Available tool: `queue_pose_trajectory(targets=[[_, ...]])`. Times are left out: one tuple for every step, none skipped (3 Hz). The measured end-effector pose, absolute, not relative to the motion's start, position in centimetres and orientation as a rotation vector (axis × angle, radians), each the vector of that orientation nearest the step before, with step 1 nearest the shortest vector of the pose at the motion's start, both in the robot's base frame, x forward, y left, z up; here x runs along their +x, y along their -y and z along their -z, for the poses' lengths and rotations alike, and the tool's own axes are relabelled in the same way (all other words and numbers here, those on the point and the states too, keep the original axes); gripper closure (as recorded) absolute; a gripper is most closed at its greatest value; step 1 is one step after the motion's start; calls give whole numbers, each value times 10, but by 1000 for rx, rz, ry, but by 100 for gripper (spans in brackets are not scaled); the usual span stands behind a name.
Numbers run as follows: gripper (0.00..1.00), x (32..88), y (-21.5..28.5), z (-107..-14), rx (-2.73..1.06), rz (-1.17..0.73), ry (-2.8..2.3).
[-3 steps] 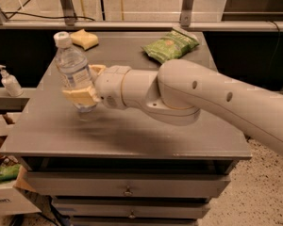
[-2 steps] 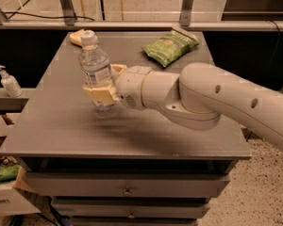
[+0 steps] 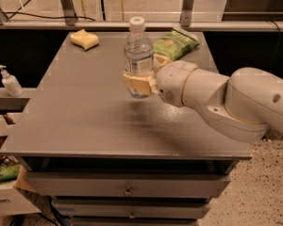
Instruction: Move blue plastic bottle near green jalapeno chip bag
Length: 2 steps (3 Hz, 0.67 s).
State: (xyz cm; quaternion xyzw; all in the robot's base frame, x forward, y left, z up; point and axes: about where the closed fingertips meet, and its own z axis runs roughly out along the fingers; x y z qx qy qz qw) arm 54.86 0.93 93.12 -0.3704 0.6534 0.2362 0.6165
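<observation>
One camera view: your gripper (image 3: 138,83) is clamped on the bottle (image 3: 138,55), upright over the table (image 3: 85,121) centre, near the chip bag (image 3: 174,44) at the back edge. You have open tabletop left and front. Count: one bottle, one chip bag, one sponge (image 3: 84,38) back-left.

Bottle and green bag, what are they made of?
The blue plastic bottle looks like clear, glossy plastic: you see through it. The green jalapeno chip bag seems thin crinkly film, wrinkled and slightly shiny. The gripper, above the table, clamps the bottle's lower half.
</observation>
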Motion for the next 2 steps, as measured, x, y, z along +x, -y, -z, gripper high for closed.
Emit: queue_pose_trajectory(targets=[[100,559,31,-950,-774,-463,-1481],[100,567,65,-958,-691,-389,-1478]])
